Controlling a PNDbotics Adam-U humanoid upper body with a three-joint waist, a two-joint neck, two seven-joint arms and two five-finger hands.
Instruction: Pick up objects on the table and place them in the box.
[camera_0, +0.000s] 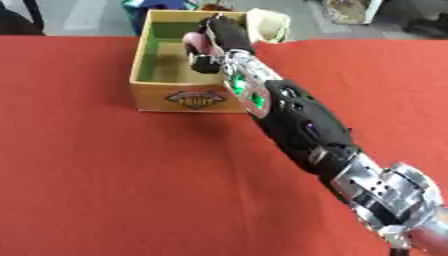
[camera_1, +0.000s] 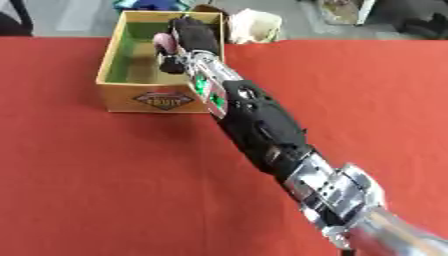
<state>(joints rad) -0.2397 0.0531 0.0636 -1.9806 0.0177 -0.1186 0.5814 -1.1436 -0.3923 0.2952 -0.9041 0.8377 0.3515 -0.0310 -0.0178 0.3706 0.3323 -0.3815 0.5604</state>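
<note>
Right hand (camera_0: 219, 37) over box (camera_0: 157, 90) at far surface (camera_0: 105, 175), fingers curled round pink object (camera_1: 164, 41).

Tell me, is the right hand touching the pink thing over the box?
Touching. In the right eye view the right hand has fingers curled round the pink thing, above the box.

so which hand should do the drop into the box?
Right. The right robot hand is already over the open cardboard box, fingers curled round a pinkish object. The left hand shows in neither view.
</note>
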